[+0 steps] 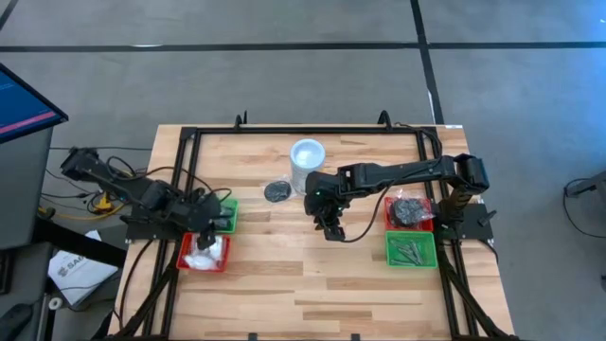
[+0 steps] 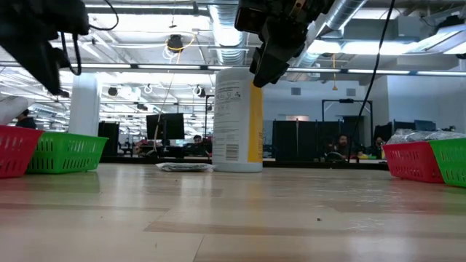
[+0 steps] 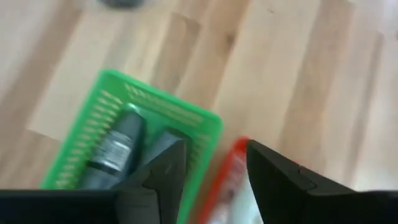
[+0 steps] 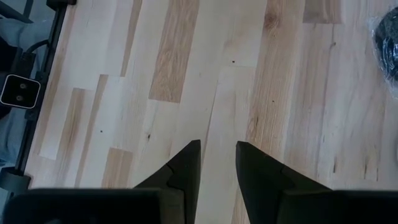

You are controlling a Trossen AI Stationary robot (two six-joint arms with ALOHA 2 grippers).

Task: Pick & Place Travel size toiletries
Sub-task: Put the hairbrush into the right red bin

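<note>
Left gripper (image 1: 213, 225) hovers over the two baskets at the table's nine o'clock edge, fingers (image 3: 163, 177) apart and empty, nothing between them. Below it, in the wrist view, the green basket (image 3: 186, 115) holds a dark oblong piece (image 3: 115, 149) with a pale label; its long axis runs along the basket's length, one rounded end pointing toward the bare wood beyond the basket's far wall. A second dark piece (image 3: 163, 140) lies just beside it, parallel, partly hidden by a finger. The red basket (image 1: 204, 258) touches the green one on its six o'clock side, white packets (image 1: 206, 248) heaped inside.

Right gripper (image 1: 331, 227) hangs above bare table near the centre, at about five o'clock from the white canister (image 1: 308, 163). Its fingers (image 4: 186, 165) stand a narrow gap apart with only wood showing between them: empty.

A black round pot (image 1: 277, 191) sits flat on the wood at eight o'clock from the canister, near it.

Over at three o'clock, another red basket (image 1: 393, 224) holds dark round pots in clear wrap; the green basket (image 1: 412, 260) touching it at six o'clock holds thin silvery tubes (image 1: 409, 250), mostly running crosswise, tips fanned out.
</note>
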